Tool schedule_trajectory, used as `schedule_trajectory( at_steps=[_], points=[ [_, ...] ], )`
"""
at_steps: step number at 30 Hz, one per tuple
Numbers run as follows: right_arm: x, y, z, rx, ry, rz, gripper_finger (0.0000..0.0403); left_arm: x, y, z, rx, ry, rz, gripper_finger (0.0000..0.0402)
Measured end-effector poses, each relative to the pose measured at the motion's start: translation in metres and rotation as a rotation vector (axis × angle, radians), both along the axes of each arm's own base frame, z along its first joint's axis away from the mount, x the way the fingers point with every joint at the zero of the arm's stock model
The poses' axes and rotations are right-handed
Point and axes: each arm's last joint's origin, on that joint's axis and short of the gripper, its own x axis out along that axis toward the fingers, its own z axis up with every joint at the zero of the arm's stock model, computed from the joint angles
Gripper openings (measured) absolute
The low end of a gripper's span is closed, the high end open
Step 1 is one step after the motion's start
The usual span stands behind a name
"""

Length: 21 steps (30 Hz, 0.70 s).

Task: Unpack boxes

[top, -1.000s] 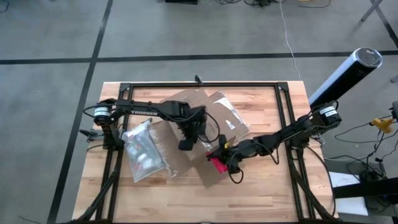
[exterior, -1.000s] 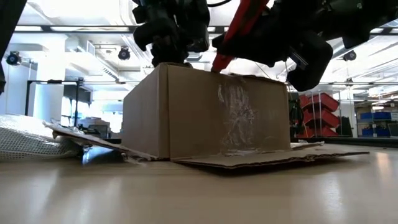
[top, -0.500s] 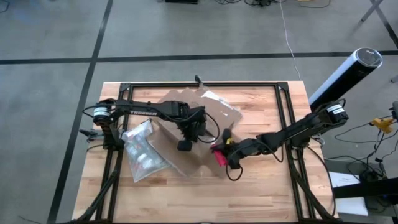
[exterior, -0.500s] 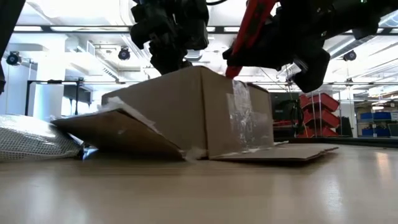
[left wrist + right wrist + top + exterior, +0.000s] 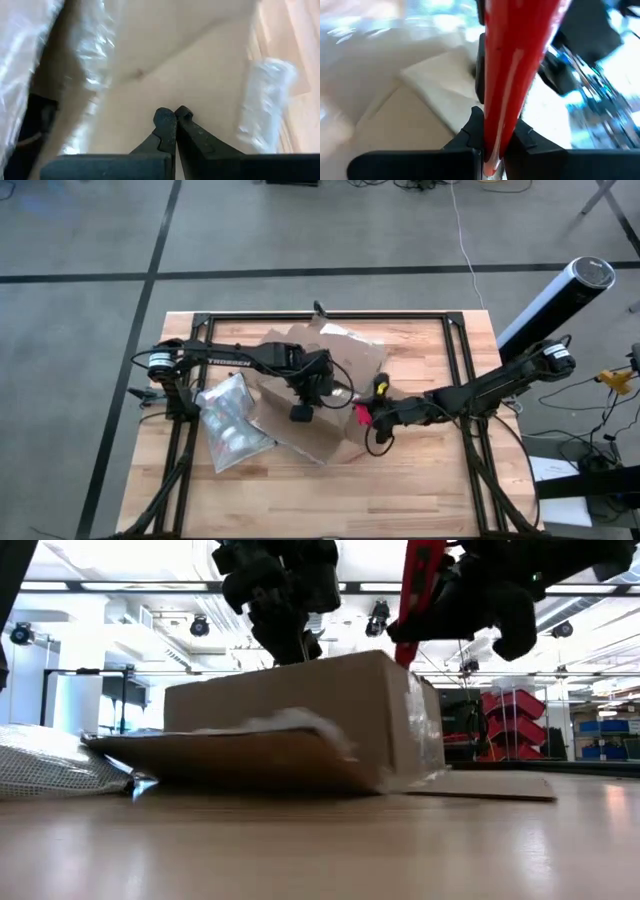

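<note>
The brown cardboard box (image 5: 320,385) (image 5: 300,720) stands mid-table, with its flaps (image 5: 230,760) splayed flat on the wood and clear tape on its sides. My left gripper (image 5: 300,413) (image 5: 174,116) is shut over the box's top. To the right of the box, my right gripper (image 5: 372,415) (image 5: 492,145) is shut on a red utility knife (image 5: 515,60) (image 5: 412,590). A translucent pouch (image 5: 230,425) lies flat to the left of the box. My left gripper comes steeply from above, and its shut fingertips (image 5: 290,652) meet the box's top face (image 5: 200,85). Nothing shows between the fingers. The box stays on the table. My right gripper pinches the knife's handle (image 5: 495,130) between its two fingers. The knife stands across the fingers. It is lifted off the table, steep in the low view, with its lower end (image 5: 402,652) by the box's upper right corner. I cannot tell whether it touches the box.
A black rail frame (image 5: 455,380) borders the work area on the wooden table (image 5: 420,480). A silver cylinder (image 5: 555,300) stands off the table's far right corner. Bare wood lies near and to the right of the box.
The box has turned about on the table under my left gripper, which stayed in place; its flaps swung round with it. My right gripper has risen and drawn back toward the table's right edge, rolling so the knife stands steeper.
</note>
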Motion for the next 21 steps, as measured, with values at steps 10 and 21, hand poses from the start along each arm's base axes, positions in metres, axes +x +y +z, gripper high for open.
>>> schedule_trajectory(
  at_steps=[10, 21],
  points=[
    [-0.023, -0.013, 0.038, 0.22, -0.308, -0.325, 0.0016, -0.003, -0.003, 0.008, -0.036, -0.033, -0.018, 0.0],
    [-0.027, -0.015, 0.036, 0.746, -0.592, -0.54, 0.0016, 0.0, -0.001, 0.012, 0.005, -0.085, 0.002, 0.0]
  ],
)
